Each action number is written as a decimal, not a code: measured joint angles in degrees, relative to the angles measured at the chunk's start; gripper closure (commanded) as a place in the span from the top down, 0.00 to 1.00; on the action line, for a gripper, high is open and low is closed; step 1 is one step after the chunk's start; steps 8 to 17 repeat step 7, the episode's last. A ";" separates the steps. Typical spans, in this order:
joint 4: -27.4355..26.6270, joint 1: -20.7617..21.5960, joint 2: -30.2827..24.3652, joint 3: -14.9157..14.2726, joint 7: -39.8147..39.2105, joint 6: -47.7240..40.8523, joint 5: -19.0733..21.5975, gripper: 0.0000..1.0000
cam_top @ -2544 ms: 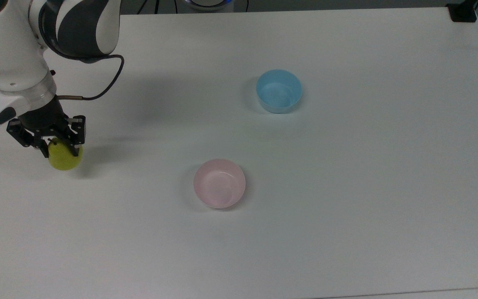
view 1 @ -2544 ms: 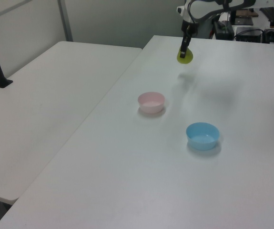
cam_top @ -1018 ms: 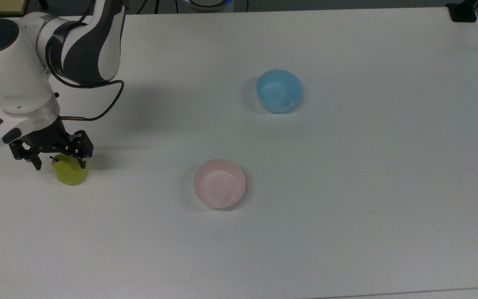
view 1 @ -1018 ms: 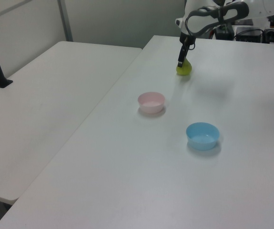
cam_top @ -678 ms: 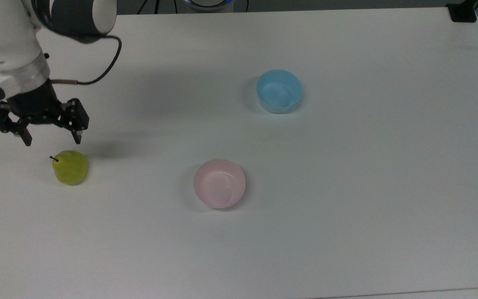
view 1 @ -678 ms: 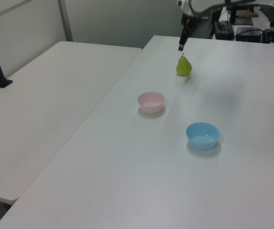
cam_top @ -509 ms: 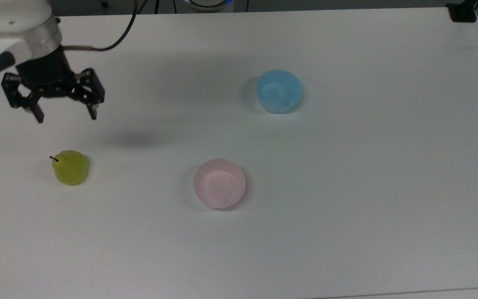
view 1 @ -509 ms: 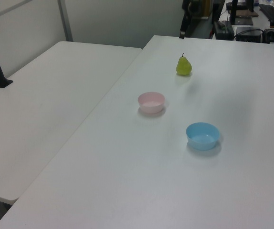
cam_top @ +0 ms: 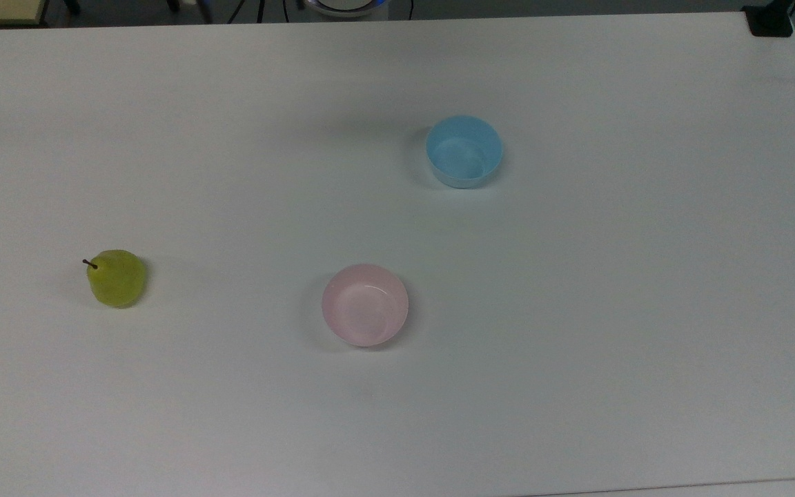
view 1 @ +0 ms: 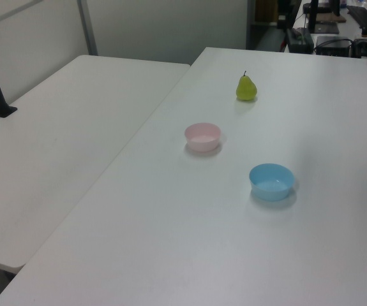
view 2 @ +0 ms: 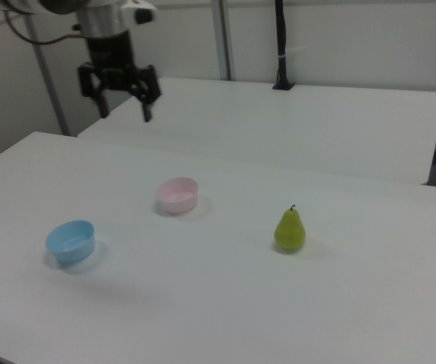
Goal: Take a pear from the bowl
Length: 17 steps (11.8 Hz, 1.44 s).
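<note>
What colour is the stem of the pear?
Dark brown; the pear itself is yellow-green. The top view shows it best.

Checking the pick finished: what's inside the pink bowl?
Nothing. The pink bowl shows a bare glossy inside in the top view, fully exposed. The pear stands upright on the table, apart from the bowl. The table surface under the bowl is hidden.

Pear: standing upright on the tabletop, stem pointing up.
Pink bowl: sitting nearer the camera than the pear, holding nothing.
Blue bowl: resting nearer still, toward the left view's right.
</note>
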 measured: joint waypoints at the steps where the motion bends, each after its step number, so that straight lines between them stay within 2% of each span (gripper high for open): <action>1: -2.67 3.91 -1.77 -1.78 1.85 -0.01 0.04 1.00; 2: -5.86 7.21 -2.37 -2.74 3.21 2.27 0.04 1.00; 5: -11.24 8.62 -1.66 -2.83 8.56 10.56 0.83 1.00; 17: -11.47 8.61 -1.60 -2.89 9.57 10.82 1.56 1.00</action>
